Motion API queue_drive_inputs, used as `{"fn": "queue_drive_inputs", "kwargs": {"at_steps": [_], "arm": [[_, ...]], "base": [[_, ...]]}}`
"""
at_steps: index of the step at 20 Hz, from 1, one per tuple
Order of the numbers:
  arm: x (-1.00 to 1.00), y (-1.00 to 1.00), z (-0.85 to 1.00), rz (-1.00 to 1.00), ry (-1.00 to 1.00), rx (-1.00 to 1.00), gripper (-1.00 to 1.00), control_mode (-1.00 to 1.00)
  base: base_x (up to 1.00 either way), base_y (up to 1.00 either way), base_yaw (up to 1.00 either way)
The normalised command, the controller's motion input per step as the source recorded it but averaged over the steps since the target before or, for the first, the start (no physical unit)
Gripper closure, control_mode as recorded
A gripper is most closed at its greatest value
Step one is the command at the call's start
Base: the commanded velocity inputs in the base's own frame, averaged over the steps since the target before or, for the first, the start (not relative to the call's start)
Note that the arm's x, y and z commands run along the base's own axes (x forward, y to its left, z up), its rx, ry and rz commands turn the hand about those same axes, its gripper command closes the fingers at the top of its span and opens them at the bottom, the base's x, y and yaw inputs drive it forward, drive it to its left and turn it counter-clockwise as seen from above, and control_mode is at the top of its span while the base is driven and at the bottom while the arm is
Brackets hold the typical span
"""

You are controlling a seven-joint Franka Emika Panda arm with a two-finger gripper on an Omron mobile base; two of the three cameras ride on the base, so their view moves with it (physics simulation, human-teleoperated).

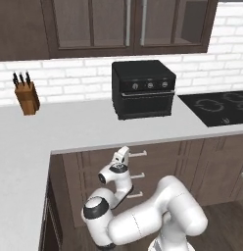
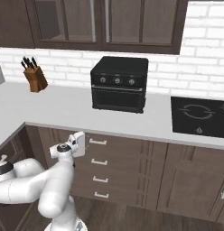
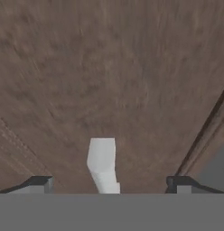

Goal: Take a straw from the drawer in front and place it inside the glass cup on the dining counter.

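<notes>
Gripper spread wide, nothing between the fingertips, pressed up close to the top drawer front, its silver handle sitting between the two tips, not gripped. Drawer shut. In left base view the white hand sits just under the counter edge at the handle of the top drawer. Left to right on the white worktop: knife block by the brick wall, black toaster oven mid-counter, black cooktop at right. Right base view: same order, knife block, toaster oven, cooktop; hand just left of the top handle, three more drawer handles stacked below it.
</notes>
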Motion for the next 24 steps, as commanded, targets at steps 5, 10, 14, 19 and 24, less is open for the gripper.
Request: {"fn": "queue_drive_inputs", "kwargs": {"at_steps": [5,10,14,19,24], "arm": [[0.13,-0.55,-0.50,0.00,0.07,-0.11,-1.00,-1.00],[0.00,-0.99,-0.40,-0.06,0.03,-0.03,-1.00,-1.00],[0.04,-1.00,-0.38,-0.08,0.03,0.00,-1.00,-1.00],[0.24,-0.39,-0.32,-0.02,0.00,0.00,-1.00,-1.00],[0.20,0.01,-0.32,0.00,0.00,-0.08,-1.00,-1.00]], "base": [[0.00,0.00,0.00],[0.00,0.00,0.00],[0.00,0.00,0.00],[0.00,0.00,0.00],[0.00,0.00,0.00]]}}
